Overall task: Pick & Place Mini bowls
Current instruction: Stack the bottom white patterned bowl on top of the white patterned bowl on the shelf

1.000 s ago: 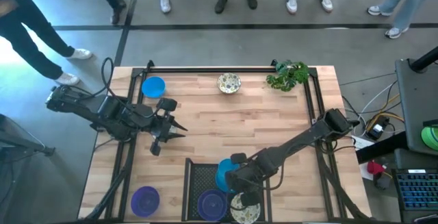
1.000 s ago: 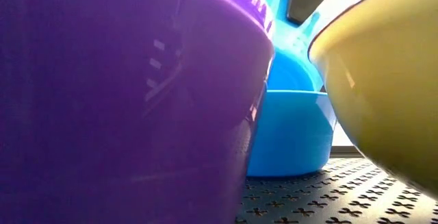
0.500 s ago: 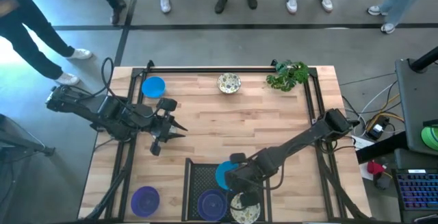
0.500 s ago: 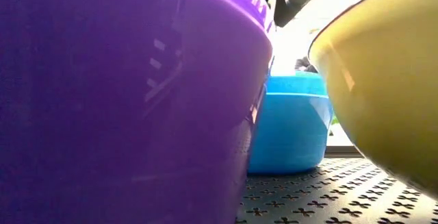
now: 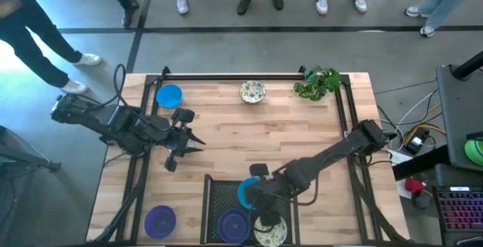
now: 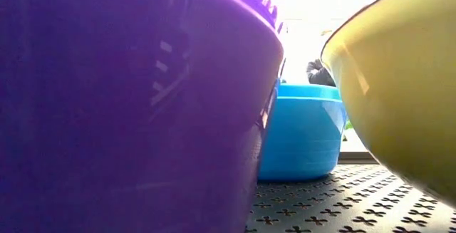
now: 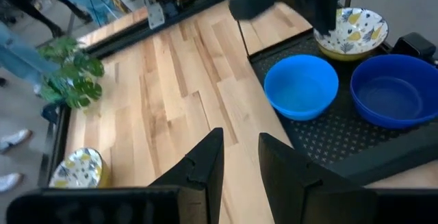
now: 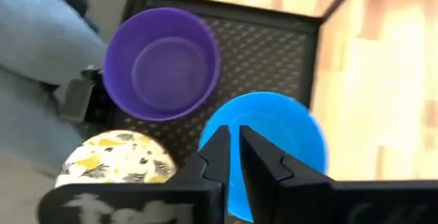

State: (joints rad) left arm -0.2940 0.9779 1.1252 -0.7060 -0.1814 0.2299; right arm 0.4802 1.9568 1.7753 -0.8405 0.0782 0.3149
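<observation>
Three mini bowls stand on their bases in the black mesh tray (image 5: 219, 194): a blue one (image 5: 245, 192) (image 8: 274, 138), a purple one (image 5: 232, 224) (image 8: 162, 63) and a cream patterned one (image 5: 270, 232) (image 8: 116, 159). My right gripper (image 8: 231, 142) is rising well above the blue bowl with a narrow gap between its fingers, touching nothing. On the bare table rest another blue bowl (image 5: 169, 95), a cream bowl (image 5: 253, 91) and a purple bowl (image 5: 160, 218). My left gripper (image 5: 192, 143) (image 7: 239, 148) waits open over the table's left half.
A leafy green plant (image 5: 317, 82) stands at the far right corner. Black frame rails (image 5: 234, 75) run along the table's far edge and sides. Bare wood lies across the table's middle. People's legs show beyond the far edge.
The blue bowl in the tray, tilted up under my right gripper a second ago, has dropped level onto the mesh. My right gripper has risen off it and left the low view. My left arm has kept still.
</observation>
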